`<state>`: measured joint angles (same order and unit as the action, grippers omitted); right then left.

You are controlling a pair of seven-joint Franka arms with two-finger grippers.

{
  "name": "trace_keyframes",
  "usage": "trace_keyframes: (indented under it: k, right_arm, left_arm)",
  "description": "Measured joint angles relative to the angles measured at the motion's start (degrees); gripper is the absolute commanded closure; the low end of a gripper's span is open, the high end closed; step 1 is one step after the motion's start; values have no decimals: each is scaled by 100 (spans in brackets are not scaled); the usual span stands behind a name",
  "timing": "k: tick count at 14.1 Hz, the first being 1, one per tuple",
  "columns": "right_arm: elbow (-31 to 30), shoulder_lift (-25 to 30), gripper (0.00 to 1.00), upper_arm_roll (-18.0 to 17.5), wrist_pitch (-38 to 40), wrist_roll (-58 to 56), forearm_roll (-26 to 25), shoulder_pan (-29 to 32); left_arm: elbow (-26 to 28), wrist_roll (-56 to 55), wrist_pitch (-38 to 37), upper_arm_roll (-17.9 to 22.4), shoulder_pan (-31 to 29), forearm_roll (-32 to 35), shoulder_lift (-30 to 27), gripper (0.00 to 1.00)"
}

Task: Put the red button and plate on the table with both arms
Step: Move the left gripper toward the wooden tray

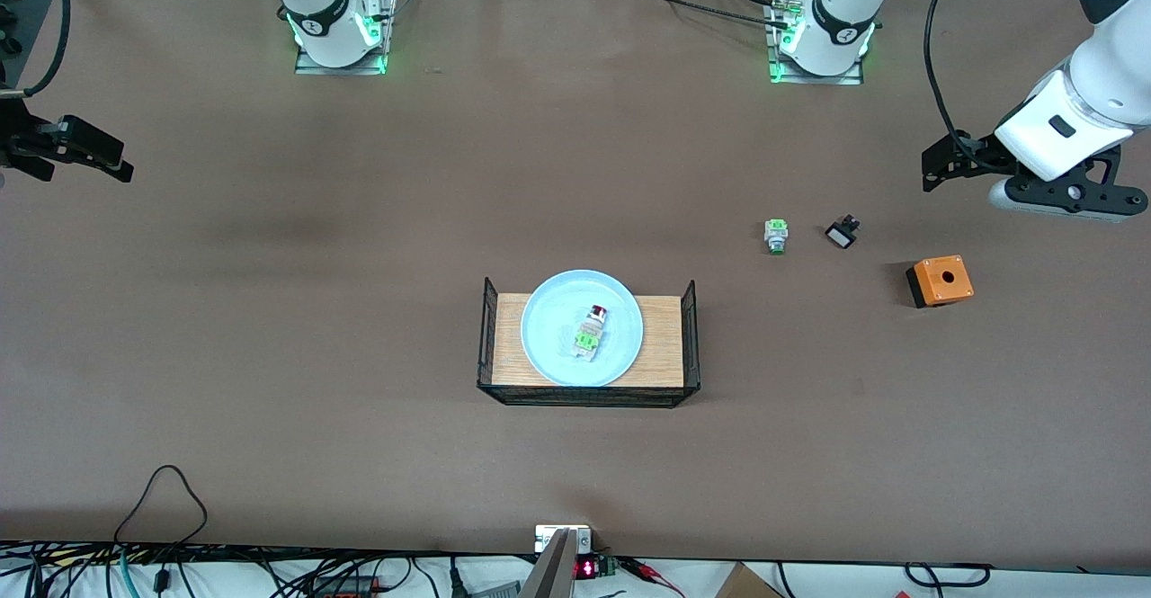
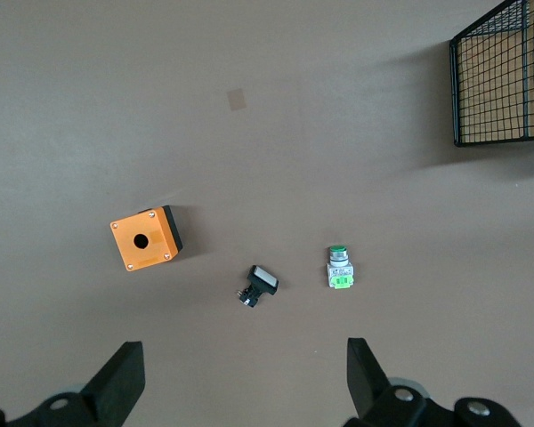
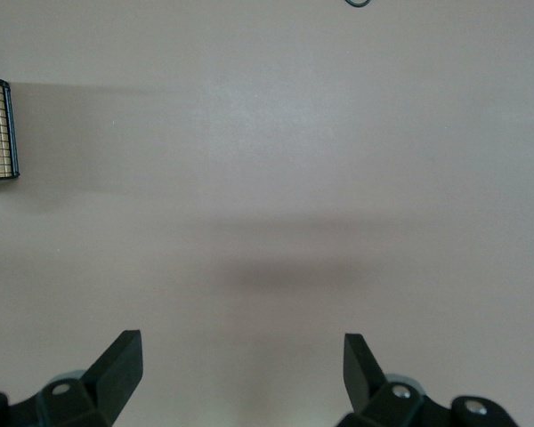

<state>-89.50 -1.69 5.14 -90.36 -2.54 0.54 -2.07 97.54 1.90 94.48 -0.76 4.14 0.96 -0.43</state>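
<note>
Both end effectors hang wide apart and empty, well away from the wire tray (image 1: 589,391) at the middle of the brown desk (image 1: 270,355). The left end effector (image 1: 940,166) waits over the desk's left-arm end, the right end effector (image 1: 90,153) over the right-arm end. Inside the tray sits the pale blue plate (image 1: 548,346), and on the plate lies the red button (image 1: 591,331). Toward the left arm's end from the tray lie a green-capped switch (image 1: 776,236), a small black part (image 1: 842,233) and an orange box (image 1: 940,281).
</note>
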Motion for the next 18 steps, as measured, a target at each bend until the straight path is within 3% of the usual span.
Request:
trace_keyframes:
  k: [18]
  right_arm:
    - [0,0,0,13,1,0,0,0]
  left_arm:
    - [-5,-26,-480,-70,54,-2,114,0]
